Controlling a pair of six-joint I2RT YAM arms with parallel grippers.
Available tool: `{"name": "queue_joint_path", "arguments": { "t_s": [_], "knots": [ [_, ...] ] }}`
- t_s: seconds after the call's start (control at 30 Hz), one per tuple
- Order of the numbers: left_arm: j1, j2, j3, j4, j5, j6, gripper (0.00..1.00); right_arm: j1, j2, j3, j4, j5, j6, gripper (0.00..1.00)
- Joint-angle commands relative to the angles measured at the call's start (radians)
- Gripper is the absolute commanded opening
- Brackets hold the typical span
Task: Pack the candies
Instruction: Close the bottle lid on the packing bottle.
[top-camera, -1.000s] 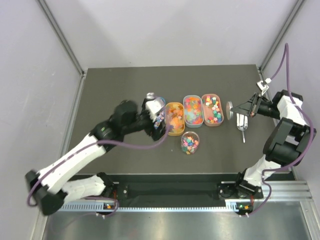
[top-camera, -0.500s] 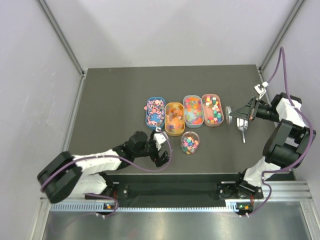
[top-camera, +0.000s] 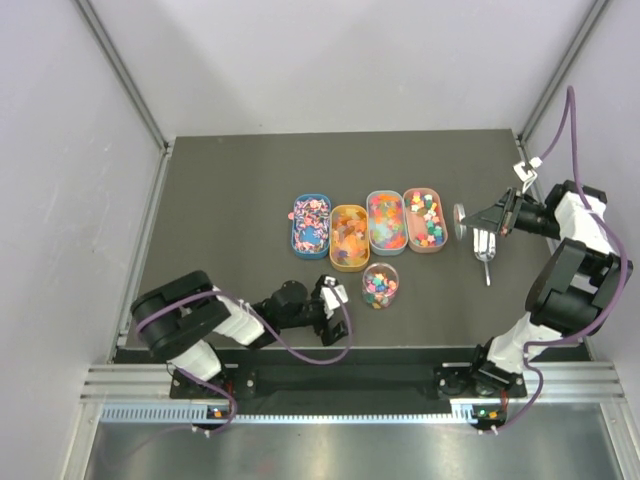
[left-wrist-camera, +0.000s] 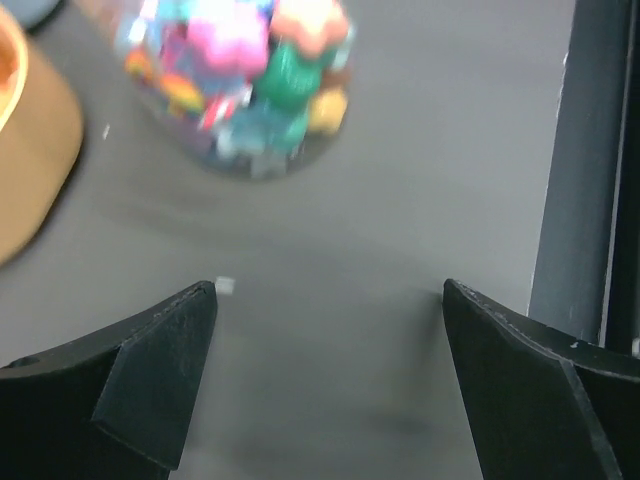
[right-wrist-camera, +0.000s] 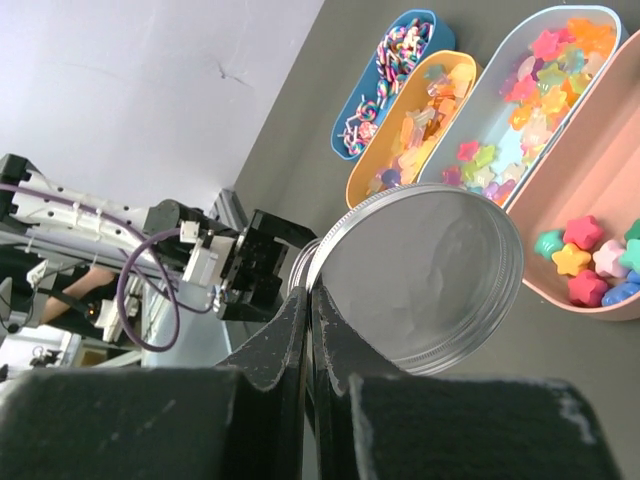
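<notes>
The candies lie in four oval trays: pink-black-white bits (top-camera: 311, 222) in the blue one, orange-yellow gummies (top-camera: 349, 234), rainbow gummies (top-camera: 385, 220) and pastel pieces (top-camera: 427, 218) in the pink one. More candies fill the clear jar (top-camera: 380, 285), seen blurred in the left wrist view (left-wrist-camera: 240, 85). My left gripper (top-camera: 333, 308) (left-wrist-camera: 330, 290) is open over bare table just in front and left of the jar, holding nothing. On the right, beside the pink tray, my right gripper (top-camera: 469, 222) (right-wrist-camera: 312, 295) is shut on the rim of the silver lid (top-camera: 459, 221) (right-wrist-camera: 420, 280), held on edge.
A silver scoop (top-camera: 484, 250) lies on the table under the right gripper. The orange tray's wall (left-wrist-camera: 30, 170) is close on the left gripper's left. The table's front edge and rail (left-wrist-camera: 590, 180) lie just to its right. A tiny white crumb (left-wrist-camera: 225, 286) sits by the left fingertip.
My left arm has pulled back from the blue tray toward the table's front edge and folded low, its jaws spreading a little wider. The right gripper with the lid has hardly moved.
</notes>
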Motion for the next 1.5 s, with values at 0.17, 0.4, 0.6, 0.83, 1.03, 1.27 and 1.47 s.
{"name": "queue_joint_path", "arguments": {
  "t_s": [0.17,0.4,0.6,0.83,1.03,1.27,1.47],
  "knots": [
    [-0.019,0.258,0.167,0.127,0.085,-0.052,0.99,-0.01,-0.116,-0.02,-0.116,-0.032,-0.049,0.0],
    [-0.019,0.387,0.272,0.135,0.109,-0.052,0.99,-0.011,-0.219,-0.082,-0.048,-0.024,0.043,0.0],
    [-0.033,0.44,0.237,0.155,0.089,-0.069,0.99,0.001,-0.204,-0.118,-0.027,-0.012,0.017,0.0],
    [-0.082,0.518,0.258,0.224,0.068,-0.076,0.99,0.041,-0.163,-0.108,-0.008,-0.024,0.013,0.0],
    [-0.084,0.757,0.347,0.481,-0.007,-0.162,0.99,0.067,-0.08,-0.046,-0.119,-0.014,-0.084,0.0],
    [-0.082,0.853,0.444,0.546,0.002,-0.167,0.99,0.082,-0.023,-0.049,-0.12,0.032,-0.118,0.0],
    [-0.084,0.917,0.497,0.581,-0.001,-0.179,0.98,0.093,0.054,-0.025,-0.12,0.181,-0.237,0.0]
  ]
}}
